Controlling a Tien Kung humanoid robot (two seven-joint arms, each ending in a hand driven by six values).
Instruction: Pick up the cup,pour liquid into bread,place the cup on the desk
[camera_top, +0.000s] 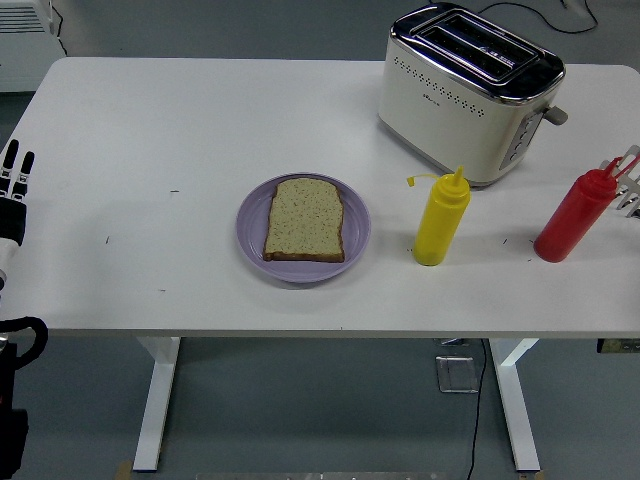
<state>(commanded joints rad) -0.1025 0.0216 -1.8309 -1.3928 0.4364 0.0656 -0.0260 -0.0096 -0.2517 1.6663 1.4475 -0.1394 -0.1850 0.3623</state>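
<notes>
Red squeeze bottle (573, 217): soft, light plastic, grip mid-body; right hand (624, 182) at its neck, closure unclear. Left hand (13, 190) fingers straight, empty.

High head view over table (200, 120)

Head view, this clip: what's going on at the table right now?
Nothing is held yet. The robot's right hand reaches in at the right edge, fingers by the top of the red squeeze bottle. The left hand rests open at the left edge. A slice of bread lies on a purple plate, beside a yellow squeeze bottle and cream toaster.
</notes>
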